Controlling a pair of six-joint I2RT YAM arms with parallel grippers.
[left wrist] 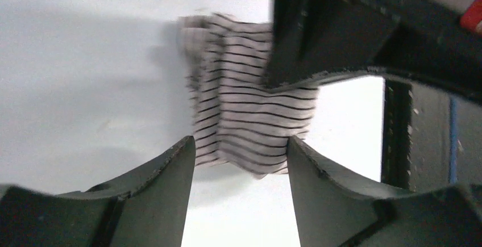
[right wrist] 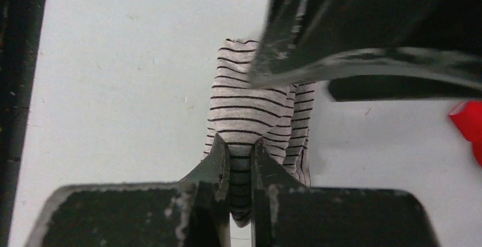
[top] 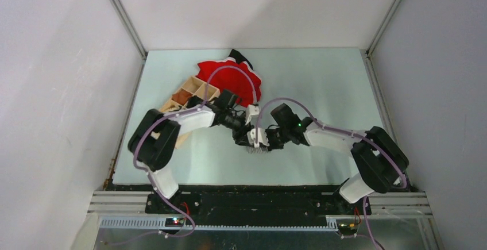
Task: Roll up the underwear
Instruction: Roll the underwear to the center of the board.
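One pinch only: right gripper (right wrist: 240,155) clenched on the underwear (right wrist: 244,102) — left gripper (left wrist: 241,151) released.
The striped bundle is bunched between both grippers, mid-table (top: 321,89), with the left jaws apart astride it. Such a thin fold could slip or unroll under a pull, and the crowded fingers might clash.

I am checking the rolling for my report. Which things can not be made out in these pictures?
1. Top view: the two arms cover most of the underwear; how far it is rolled is unclear.
2. Left wrist view: the other arm hides its upper right part; its top left edge is blurred.
3. Right wrist view: the right edge cuts off the red cloth.
4. Top view: the wooden box contents are too small.
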